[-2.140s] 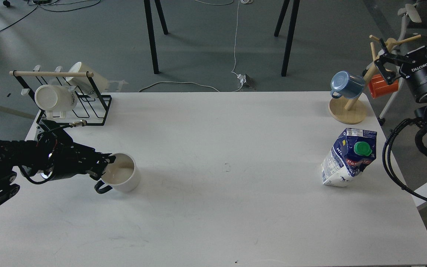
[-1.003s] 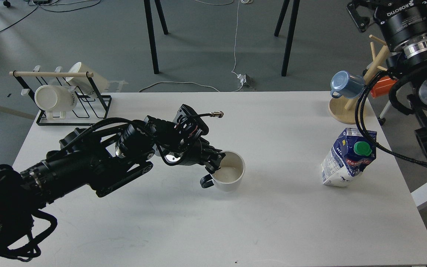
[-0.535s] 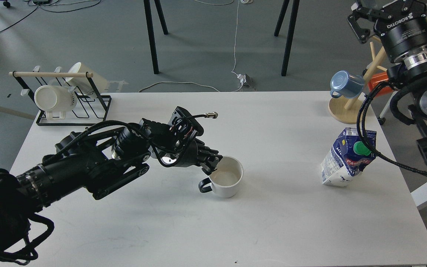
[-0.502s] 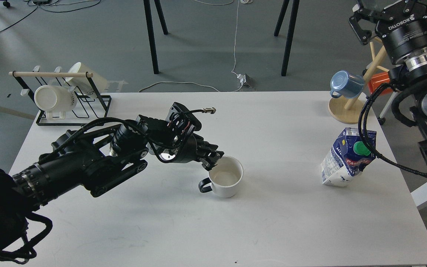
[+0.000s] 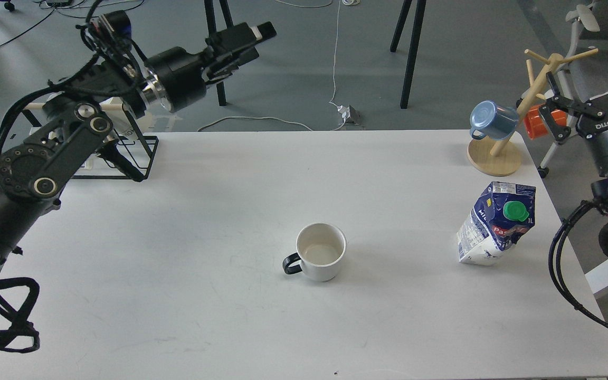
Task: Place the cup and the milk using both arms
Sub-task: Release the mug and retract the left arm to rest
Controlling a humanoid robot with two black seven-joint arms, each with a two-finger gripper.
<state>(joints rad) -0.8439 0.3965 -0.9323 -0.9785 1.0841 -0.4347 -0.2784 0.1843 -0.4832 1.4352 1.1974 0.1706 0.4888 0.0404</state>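
Head view: the cup [image 5: 321, 258] stands upright near the middle of the white table [image 5: 219, 327], slightly right of centre, black handle toward the left of the frame, cream inside showing, nothing touching it. Well apart to its right, near the table's right edge, the milk [image 5: 496, 223] stands upright, its sides dented and its green cap facing the camera.

The left gripper [image 5: 254, 36] is high in the upper left of the frame, well clear of the cup, holding nothing; its fingers run together end-on, so whether they are parted I cannot tell. The right gripper [image 5: 586, 100] sits at the right edge, above and beyond the carton, fingers spread apart and empty.

The cup looks placed; the carton seems to be the step in hand. To do it well, the right gripper should come down beside the carton's body below the gable, jaws across the narrower faces, and close gently, since dented paper walls will likely give. It should also steer clear of the wooden mug tree [image 5: 499, 153] with its blue mug [image 5: 491, 120] just behind.
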